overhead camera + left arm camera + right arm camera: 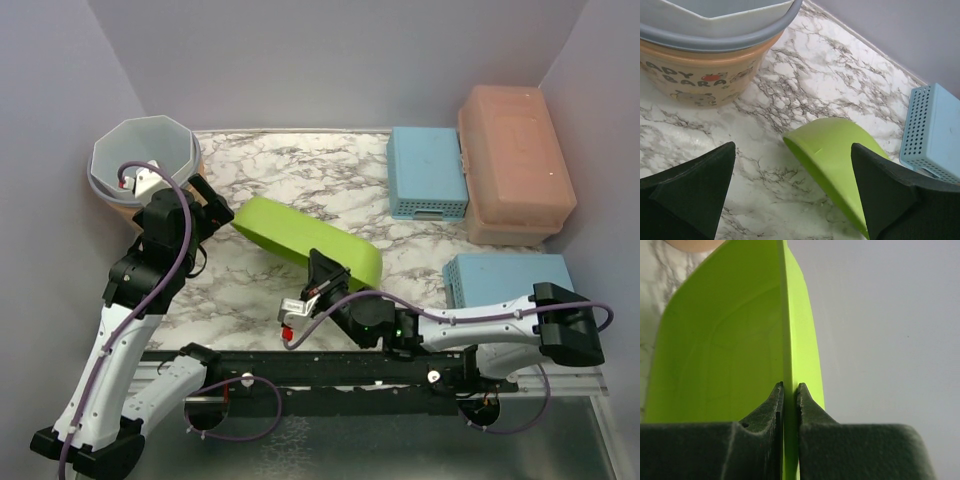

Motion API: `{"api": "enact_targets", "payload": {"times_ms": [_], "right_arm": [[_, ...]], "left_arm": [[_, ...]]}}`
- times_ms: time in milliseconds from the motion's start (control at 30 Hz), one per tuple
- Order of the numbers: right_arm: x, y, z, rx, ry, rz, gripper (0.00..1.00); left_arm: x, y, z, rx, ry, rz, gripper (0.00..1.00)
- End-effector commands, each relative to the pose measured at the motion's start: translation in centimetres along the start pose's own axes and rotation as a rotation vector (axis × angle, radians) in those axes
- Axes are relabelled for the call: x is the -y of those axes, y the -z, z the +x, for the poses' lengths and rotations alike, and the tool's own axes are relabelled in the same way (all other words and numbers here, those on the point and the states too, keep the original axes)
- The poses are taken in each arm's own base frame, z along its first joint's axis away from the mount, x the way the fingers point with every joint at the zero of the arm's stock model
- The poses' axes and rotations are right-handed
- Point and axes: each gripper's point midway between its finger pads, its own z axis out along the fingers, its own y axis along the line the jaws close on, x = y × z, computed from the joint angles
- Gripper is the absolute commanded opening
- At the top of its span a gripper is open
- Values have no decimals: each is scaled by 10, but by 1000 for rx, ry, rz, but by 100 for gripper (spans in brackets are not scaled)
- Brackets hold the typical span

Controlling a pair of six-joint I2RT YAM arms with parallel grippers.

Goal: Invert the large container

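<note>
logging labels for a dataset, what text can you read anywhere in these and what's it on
"ADY" above "BARA", faint, cut off at the picture's edge: on the peach tub under the grey bin.
On the green container: none.

container (290, 232) centre, bucket (172, 150) left, baskets (428, 172) right

Large container (300, 238): lime plastic, smooth, faint sheen. Counter (290, 170): marble-pattern surface, smooth, semi-gloss. Blue basket (428, 172): perforated plastic, matt. Salmon box (515, 160): matt plastic. Grey bin (165, 140): smooth plastic. Peach tub (695, 75): printed plastic, satin. Left gripper (792, 170) jaws: black, matt, finely grained.
</note>
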Motion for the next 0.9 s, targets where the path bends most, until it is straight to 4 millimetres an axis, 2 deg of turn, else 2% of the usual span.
{"api": "enact_targets", "payload": {"times_ms": [0, 267, 333, 567, 867], "right_arm": [[-65, 12, 7, -55, -2, -157, 1], [-92, 21, -24, -28, -92, -216, 1], [-100, 23, -26, -37, -95, -215, 1], [-133, 35, -20, -77, -125, -256, 1], [-167, 52, 6, -141, -180, -300, 1]], "left_arm": [[-6, 4, -4, 9, -23, -25, 99], [0, 7, -2, -11, -22, 14, 99], [0, 7, 0, -15, -24, 18, 99], [6, 6, 8, -39, -19, 62, 99], [9, -2, 37, -116, -31, 106, 99]]}}
